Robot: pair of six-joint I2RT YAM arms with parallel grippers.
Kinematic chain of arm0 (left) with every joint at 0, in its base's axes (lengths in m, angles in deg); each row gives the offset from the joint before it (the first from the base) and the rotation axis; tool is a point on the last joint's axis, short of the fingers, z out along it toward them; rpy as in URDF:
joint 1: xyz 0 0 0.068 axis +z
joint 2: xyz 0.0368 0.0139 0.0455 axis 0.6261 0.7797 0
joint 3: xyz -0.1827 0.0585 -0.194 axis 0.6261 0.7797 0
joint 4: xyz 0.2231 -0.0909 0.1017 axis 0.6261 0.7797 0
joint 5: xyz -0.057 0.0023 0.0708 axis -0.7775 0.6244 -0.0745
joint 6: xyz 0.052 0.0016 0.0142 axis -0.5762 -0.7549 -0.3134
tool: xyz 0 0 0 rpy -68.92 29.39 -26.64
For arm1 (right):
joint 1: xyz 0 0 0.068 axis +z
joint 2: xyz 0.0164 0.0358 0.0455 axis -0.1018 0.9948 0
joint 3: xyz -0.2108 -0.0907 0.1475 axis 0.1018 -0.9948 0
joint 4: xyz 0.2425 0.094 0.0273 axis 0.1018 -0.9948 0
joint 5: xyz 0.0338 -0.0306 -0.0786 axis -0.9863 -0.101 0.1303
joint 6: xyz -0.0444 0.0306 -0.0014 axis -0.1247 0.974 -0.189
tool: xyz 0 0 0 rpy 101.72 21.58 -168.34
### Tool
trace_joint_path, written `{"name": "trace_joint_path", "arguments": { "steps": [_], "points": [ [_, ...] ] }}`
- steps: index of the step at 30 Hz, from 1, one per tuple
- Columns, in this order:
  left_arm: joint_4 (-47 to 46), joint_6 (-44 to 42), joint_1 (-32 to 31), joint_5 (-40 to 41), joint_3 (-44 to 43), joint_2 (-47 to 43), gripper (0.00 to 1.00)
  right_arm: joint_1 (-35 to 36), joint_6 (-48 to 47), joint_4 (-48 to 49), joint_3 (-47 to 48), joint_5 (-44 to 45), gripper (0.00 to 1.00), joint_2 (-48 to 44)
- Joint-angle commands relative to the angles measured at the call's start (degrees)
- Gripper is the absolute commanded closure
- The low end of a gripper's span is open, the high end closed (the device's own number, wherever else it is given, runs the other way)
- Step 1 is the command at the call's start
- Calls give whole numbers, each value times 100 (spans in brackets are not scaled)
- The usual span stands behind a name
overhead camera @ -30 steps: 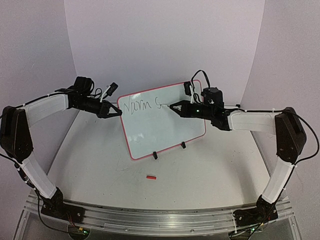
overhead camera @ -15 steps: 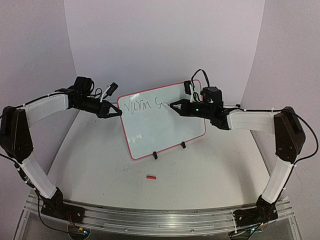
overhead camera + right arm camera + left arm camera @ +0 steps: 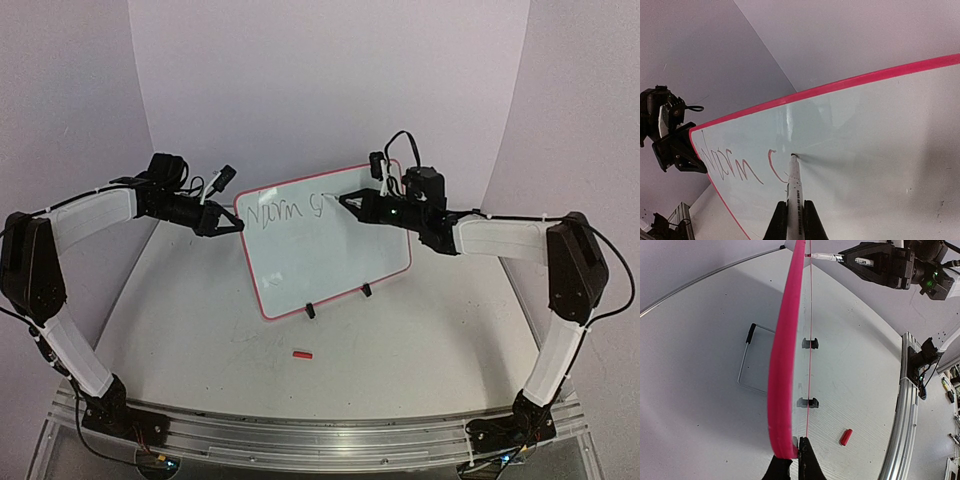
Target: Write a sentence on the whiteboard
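Toward the middle of the overhead view, a rectangular glossy white whiteboard (image 3: 335, 258) with a thin pink-red rim and rounded corners stands tilted on the pale grey table (image 3: 190, 320). It is propped on two small black clip feet (image 3: 311, 311) at its lower edge. Along the board's upper left runs the sentence (image 3: 285, 211), a thin dark handwritten scrawl that reads roughly "Norm" followed by one curved stroke. The left gripper (image 3: 236, 224) reaches in from the left of the frame and is clamped on the board's left rim. In its wrist view, the black fingers (image 3: 804, 462) pinch the pink edge at the bottom of the frame. The right gripper (image 3: 364, 207) comes in from the right, closed around a slim white marker (image 3: 349, 201). In the right wrist view the marker's tip touches the board just right of the curved stroke. Lower in the overhead frame, a small red cap (image 3: 302, 354) lies on the table, apart from the board.
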Motion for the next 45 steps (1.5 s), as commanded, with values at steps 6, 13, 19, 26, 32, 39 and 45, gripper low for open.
{"name": "trace_joint_path", "arguments": {
  "steps": [6,13,19,26,32,39,45],
  "points": [
    [245,-524,-120,360,-5,-35,100,-57,65,133,-267,248,100,-4],
    [244,-523,-125,351,-5,-25,100,-53,73,141,-545,293,100,-122],
    [244,-527,-121,359,-5,-24,100,-54,103,207,-463,284,100,-138],
    [248,-524,-125,360,-5,-31,100,-59,292,618,-423,300,100,-173],
    [251,-520,-128,360,-4,-48,100,-60,362,779,-300,315,100,-118],
    [249,-527,-124,368,-5,-60,100,-86,379,785,-197,349,100,-10],
    [243,-520,-122,360,-4,-52,100,-96,381,802,-198,450,100,-2]
  ]
}}
